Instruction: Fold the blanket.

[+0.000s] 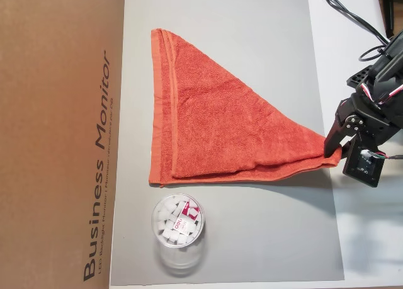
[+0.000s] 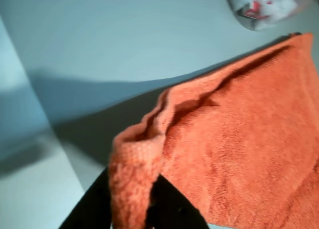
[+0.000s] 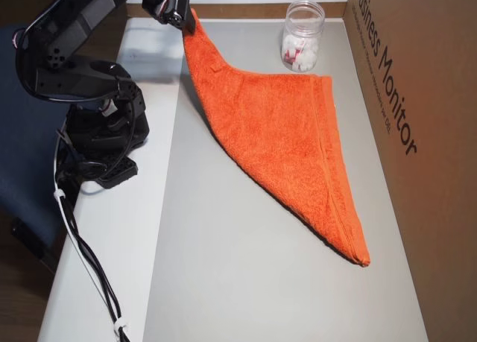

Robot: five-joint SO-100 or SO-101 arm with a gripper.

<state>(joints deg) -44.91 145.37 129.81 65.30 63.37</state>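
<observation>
At the right edge of the grey mat [image 1: 271,238] in an overhead view, the single black arm [image 1: 378,106] reaches in from the white desk [image 1: 368,238], its wrist bent down so the claw [image 1: 332,149] meets the cloth at the mat's border; the claw is closed on one pointed corner of the blanket [image 1: 214,125], and the wrist view shows that orange corner bunched between the dark fingers [image 2: 172,209] and lifted a little off the surface. One blanket is present, folded into a triangle of two layers, its woven band running down the side nearest the cardboard box [image 1: 56,138] and its long edge slanting to the pinched tip; the rest of it lies flat on the mat. One clear jar [image 1: 178,226] with white pieces inside stands on the mat just beside the blanket's straight lower edge, apart from it. One cardboard box printed "Business Monitor" lies along the mat's far side from the arm. Black cables [image 3: 89,267] trail from the arm's base across the desk
</observation>
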